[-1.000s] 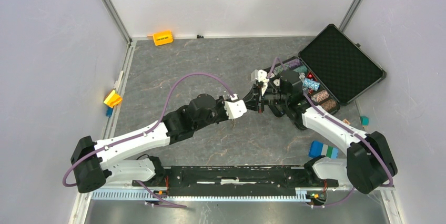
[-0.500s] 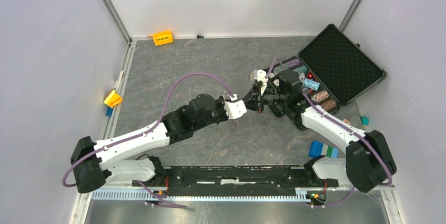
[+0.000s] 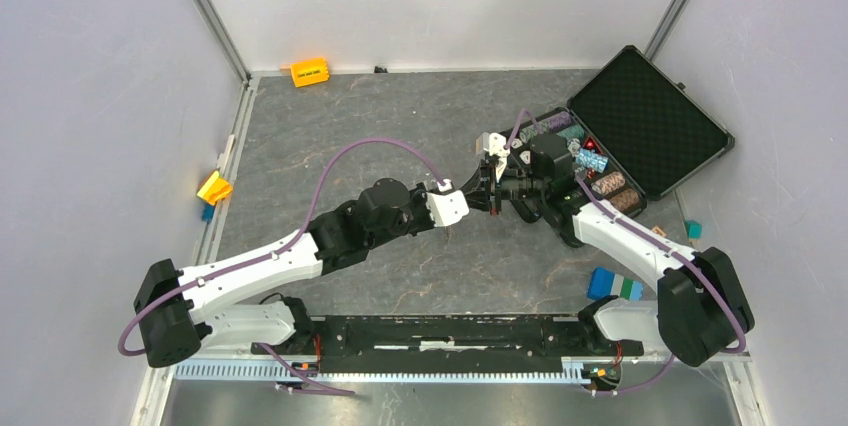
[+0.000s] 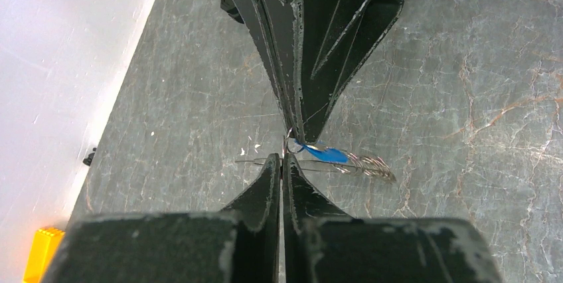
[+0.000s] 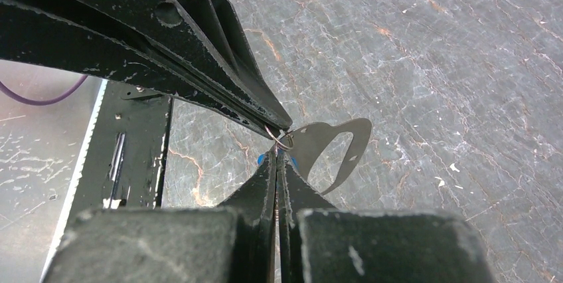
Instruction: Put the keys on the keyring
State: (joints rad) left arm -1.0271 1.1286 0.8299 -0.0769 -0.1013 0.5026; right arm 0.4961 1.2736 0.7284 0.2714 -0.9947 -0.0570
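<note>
Keyring [image 5: 281, 139] too small from above; left hand [image 3: 477, 198], right hand [image 3: 495, 189] meet tip to tip over tabletop [image 3: 330, 136]. Left wrist: both hands pressed together, blue key [image 4: 325, 154] at keyring. Right wrist: keyring between tips, flat silver piece [image 5: 332, 147] alongside.

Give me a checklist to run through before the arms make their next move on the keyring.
1. The left gripper is shut: ok.
2. The right gripper is shut: ok.
3. Both tips meet at the keyring: ok.
4. Which gripper actually pinches the keyring: cannot tell.
5. The flat silver key is threaded onto the keyring: cannot tell; it sits right against it.
6. The blue key is up beside the tips: ok.
</note>
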